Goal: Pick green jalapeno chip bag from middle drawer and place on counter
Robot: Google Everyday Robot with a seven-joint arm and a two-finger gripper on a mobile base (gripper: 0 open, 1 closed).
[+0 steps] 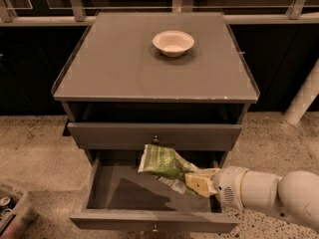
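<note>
The green jalapeno chip bag (162, 162) is held tilted in the air above the open middle drawer (124, 193), its upper end near the closed drawer front above. My gripper (195, 180) reaches in from the right on a white arm (269, 193) and is shut on the bag's lower right end. The counter (124, 68) is the grey cabinet top above, with a white bowl (173, 43) near its back middle.
A closed upper drawer front with a small knob (155, 139) sits just above the bag. A white post (304, 98) stands at the right. A bin with cans (12, 210) sits on the speckled floor at the lower left. A metal railing runs behind the cabinet.
</note>
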